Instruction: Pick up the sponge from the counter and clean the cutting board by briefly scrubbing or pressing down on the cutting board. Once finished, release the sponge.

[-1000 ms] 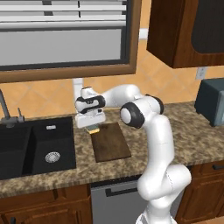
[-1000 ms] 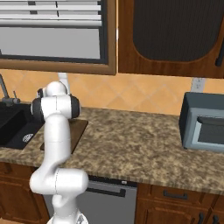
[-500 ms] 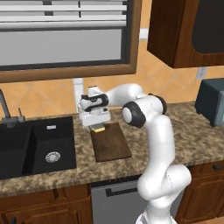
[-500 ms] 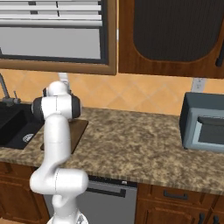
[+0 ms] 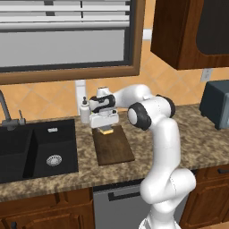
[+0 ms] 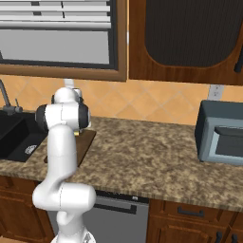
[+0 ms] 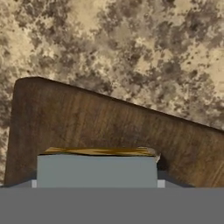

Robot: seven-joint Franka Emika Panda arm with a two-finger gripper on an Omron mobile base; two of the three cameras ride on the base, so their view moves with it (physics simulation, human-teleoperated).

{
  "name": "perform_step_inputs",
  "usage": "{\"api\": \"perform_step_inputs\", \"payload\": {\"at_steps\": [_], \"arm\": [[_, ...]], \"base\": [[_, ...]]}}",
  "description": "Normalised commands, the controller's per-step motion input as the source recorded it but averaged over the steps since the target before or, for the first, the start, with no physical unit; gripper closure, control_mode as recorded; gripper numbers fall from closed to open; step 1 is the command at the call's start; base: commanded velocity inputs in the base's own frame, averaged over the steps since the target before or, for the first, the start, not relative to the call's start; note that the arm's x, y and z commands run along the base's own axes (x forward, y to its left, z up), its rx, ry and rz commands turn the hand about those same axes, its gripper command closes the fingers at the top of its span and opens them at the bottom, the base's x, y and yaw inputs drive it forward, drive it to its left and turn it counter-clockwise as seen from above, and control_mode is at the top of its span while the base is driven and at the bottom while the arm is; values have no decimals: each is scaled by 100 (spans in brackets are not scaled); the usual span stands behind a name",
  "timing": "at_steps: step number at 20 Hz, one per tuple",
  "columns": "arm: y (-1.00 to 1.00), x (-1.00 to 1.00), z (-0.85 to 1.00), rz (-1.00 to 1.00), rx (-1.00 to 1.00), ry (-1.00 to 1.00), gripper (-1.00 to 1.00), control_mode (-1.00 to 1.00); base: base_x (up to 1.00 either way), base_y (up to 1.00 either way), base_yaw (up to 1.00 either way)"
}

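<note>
1. Since a second ago the hand has carried the sponge (image 5: 106, 130) from beside the board's far left corner to over the board's far end, and it now sits at about the same height.
2. The fingers (image 5: 106, 129) point down, closed on the sponge, which hangs below the white hand.
3. The sponge is at the far end of the cutting board (image 5: 113, 146); whether it touches the wood cannot be told.
4. In the hand view the sponge (image 7: 97, 168) shows its grey-blue face toward the camera with the yellow body as a thin strip beyond; its long axis runs across the board's (image 7: 109, 127) width.
5. The board lies flat on the worktop (image 5: 197, 138), long axis running from front edge to wall, just right of the black sink (image 5: 36, 150).
6. A small white bottle (image 5: 84, 111) stands behind the board's far left corner.
</note>
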Motion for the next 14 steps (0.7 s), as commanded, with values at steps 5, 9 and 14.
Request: {"api": "perform_step_inputs", "payload": {"at_steps": [5,9,14], "arm": [[-8,-53,-25,0,2,-4,100,-100],[0,-65,-34,0,0,-8,100,-100],[0,-62,-38,-1,0,-11,100,-100]], "base": [[0,0,0],[0,0,0],[0,0,0]]}}
